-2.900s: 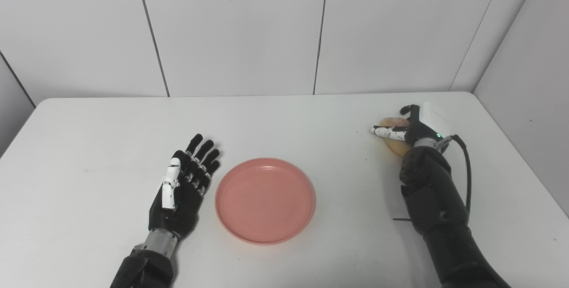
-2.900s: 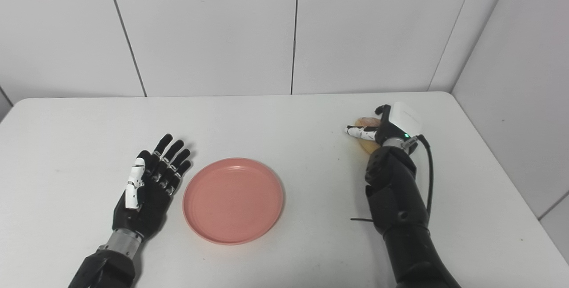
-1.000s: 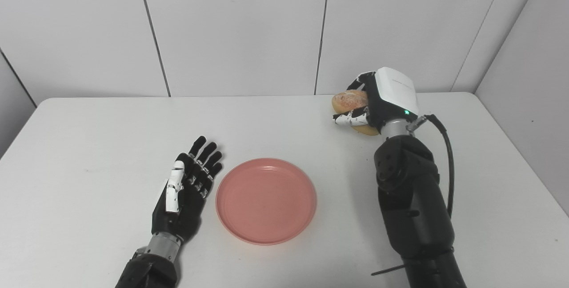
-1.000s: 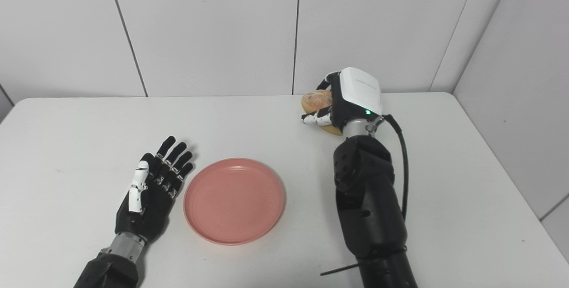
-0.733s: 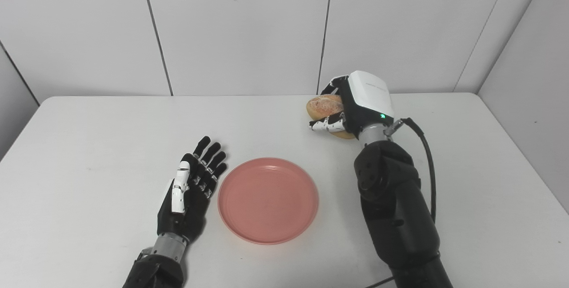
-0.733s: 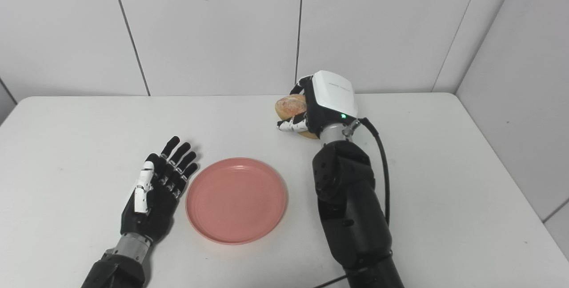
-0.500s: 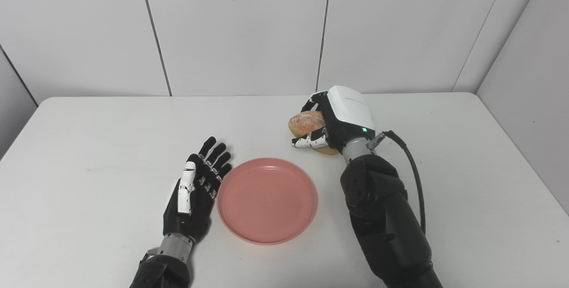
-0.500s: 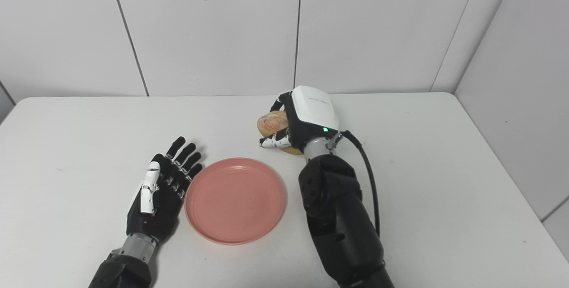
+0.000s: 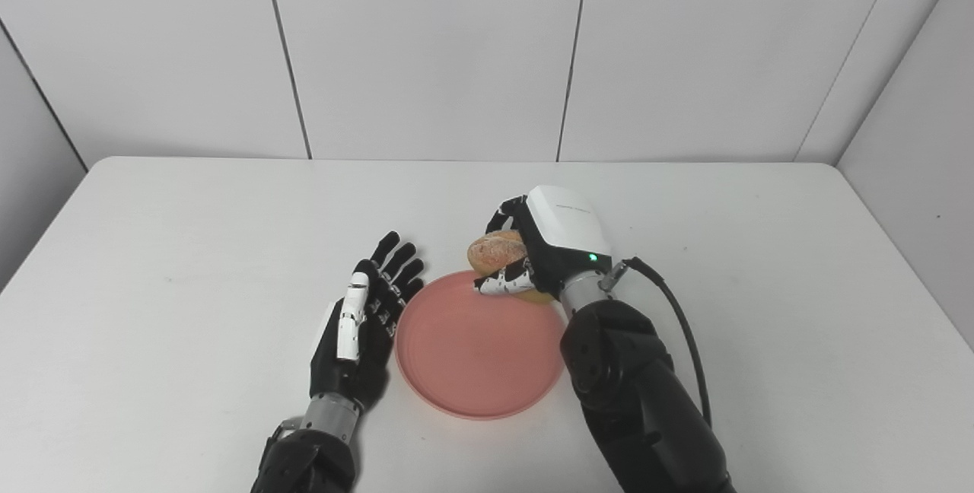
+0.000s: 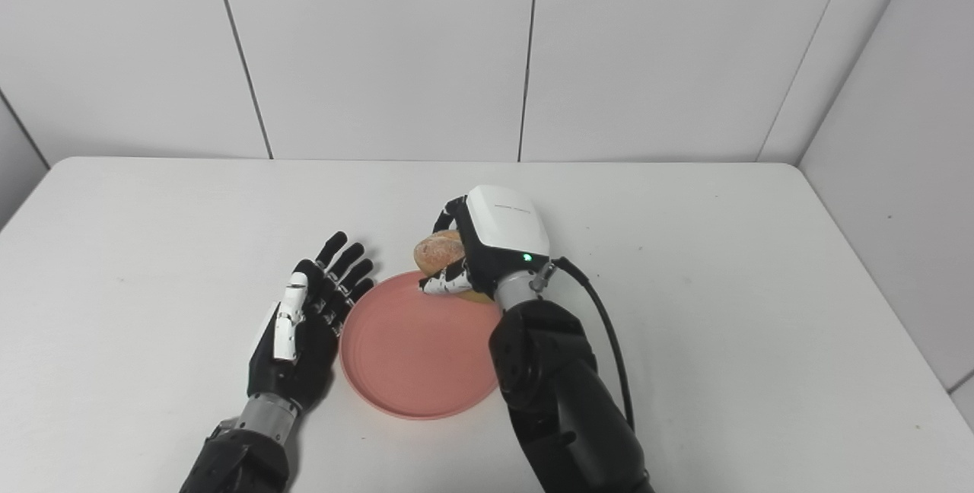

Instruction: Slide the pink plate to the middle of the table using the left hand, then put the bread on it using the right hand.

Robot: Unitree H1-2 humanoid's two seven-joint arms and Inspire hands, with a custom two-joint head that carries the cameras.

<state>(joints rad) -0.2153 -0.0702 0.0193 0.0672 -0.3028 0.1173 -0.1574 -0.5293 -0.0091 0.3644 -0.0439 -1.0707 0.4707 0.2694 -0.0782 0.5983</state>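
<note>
Over the far edge of the pink plate [image 9: 479, 360], which sits mid-table, the right hand [image 9: 544, 253] grips the bread [image 9: 496, 249], not yet put down, while the left hand [image 9: 364, 329] rests flat with fingers spread, just beside the plate's left rim.

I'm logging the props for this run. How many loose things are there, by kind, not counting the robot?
Pink plate: 1, on the table, beside the open left robot hand.
Bread: 1, held by the right robot hand over the plate's far rim.
Total: 2.
</note>
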